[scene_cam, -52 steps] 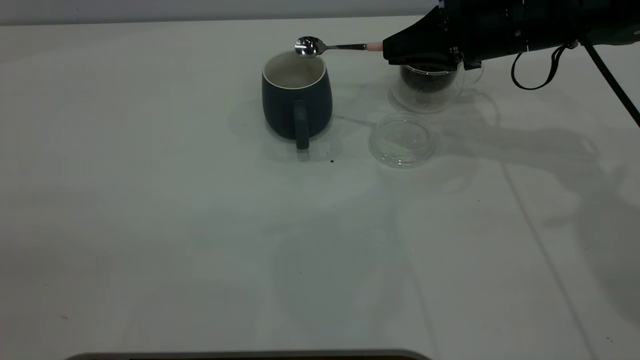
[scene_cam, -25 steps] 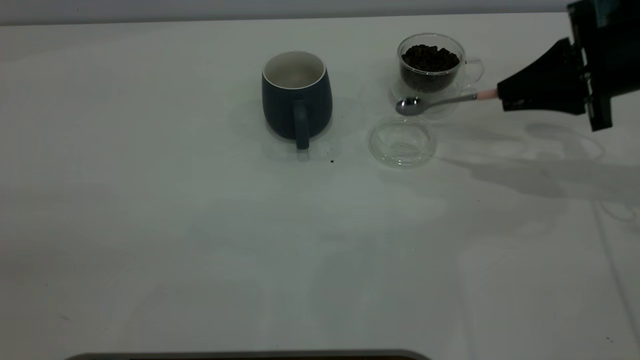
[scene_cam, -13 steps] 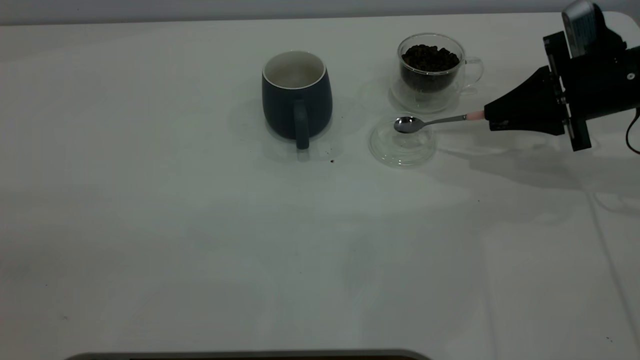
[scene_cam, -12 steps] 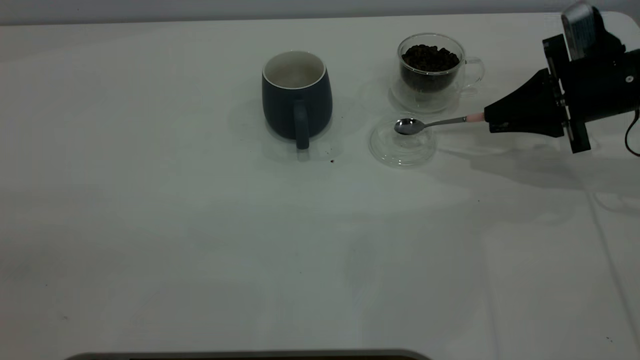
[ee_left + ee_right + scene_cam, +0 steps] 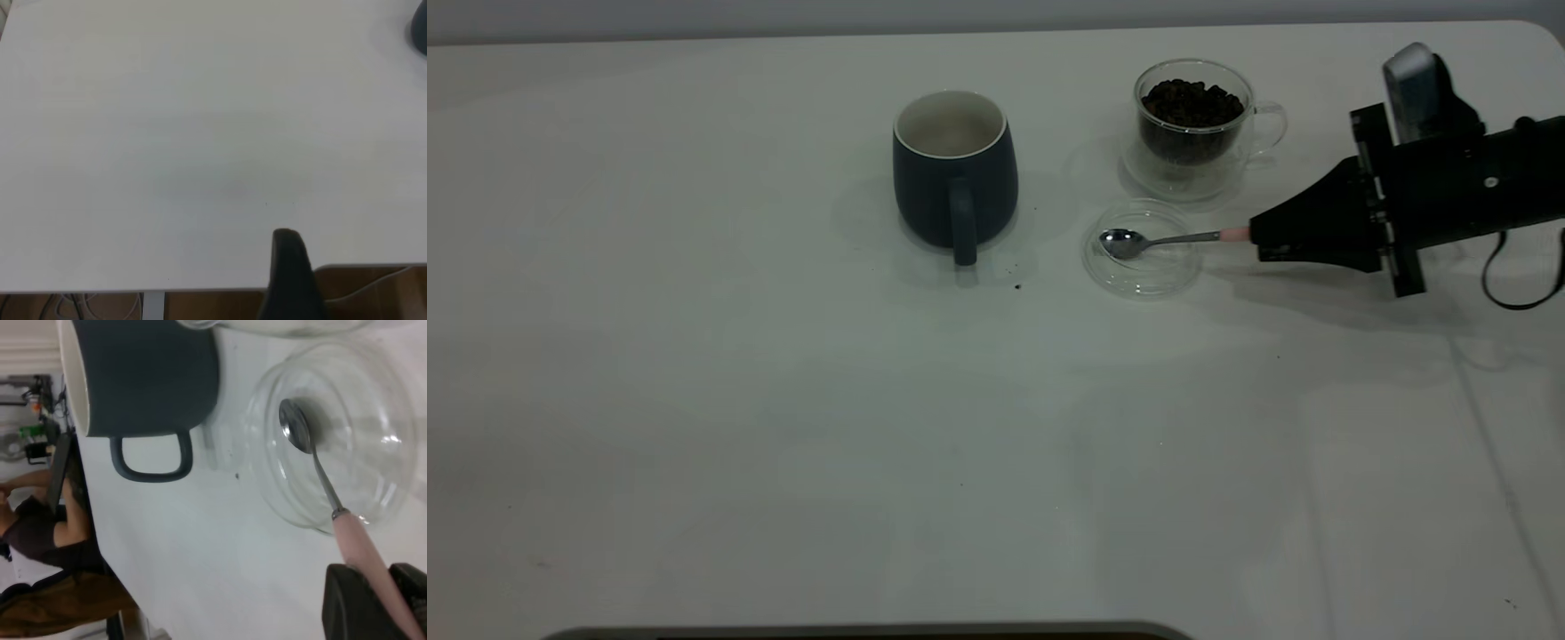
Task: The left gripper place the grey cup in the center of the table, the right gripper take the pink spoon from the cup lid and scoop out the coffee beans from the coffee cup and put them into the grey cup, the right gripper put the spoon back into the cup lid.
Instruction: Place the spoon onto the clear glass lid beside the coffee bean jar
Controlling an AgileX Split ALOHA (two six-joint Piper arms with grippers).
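Note:
The grey cup [image 5: 954,173] stands upright near the table's [image 5: 783,400] middle, with its handle toward the camera. It also shows in the right wrist view [image 5: 147,373]. The coffee cup [image 5: 1193,133] holds the coffee beans [image 5: 1192,100] at the back right. The cup lid [image 5: 1165,274] lies in front of it. My right gripper [image 5: 1258,242] is shut on the pink spoon's [image 5: 1169,239] handle, just right of the lid and low over the table. In the right wrist view the spoon's [image 5: 323,480] empty bowl is inside the lid [image 5: 373,407], at or just above the glass, held by the right gripper [image 5: 380,577].
A few dark crumbs [image 5: 1017,286] lie on the table beside the grey cup's handle. My left gripper [image 5: 288,267] is parked over the table's edge, far from the cups; a sliver of the grey cup [image 5: 421,33] shows in its view.
My right gripper carried the spoon from above the grey cup to the right, then down and left. The spoon's bowl is now in the lid.

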